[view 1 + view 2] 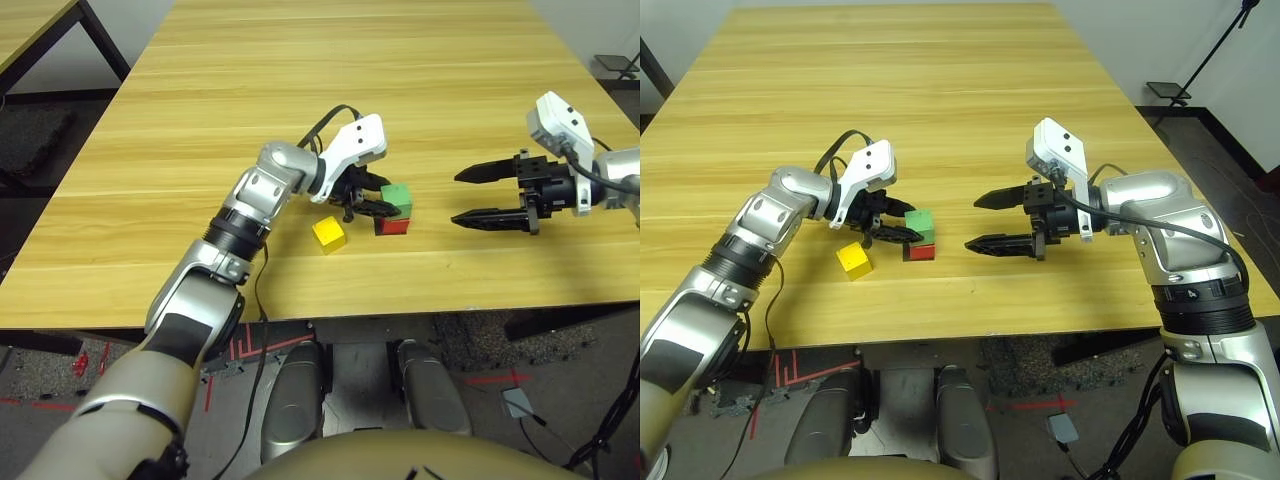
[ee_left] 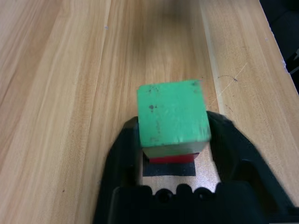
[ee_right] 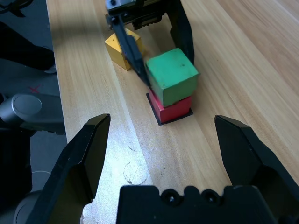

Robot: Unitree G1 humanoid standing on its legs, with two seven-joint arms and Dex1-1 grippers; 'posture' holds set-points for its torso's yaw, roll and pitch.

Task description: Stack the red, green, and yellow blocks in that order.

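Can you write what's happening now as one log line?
small matte green cube on red cube | left end effector around green | yellow cube on table

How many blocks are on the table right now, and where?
3. The red block sits on a black square patch, the green block sits on top of it between the left gripper's fingers, and the yellow block lies apart beside the stack.

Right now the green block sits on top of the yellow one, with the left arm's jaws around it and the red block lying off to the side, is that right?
Not quite: the two colours are swapped. The green block sits on the red block, as the right wrist view shows. The left gripper does have its jaws around the green block, and it is the yellow block that lies off to the side on the table.
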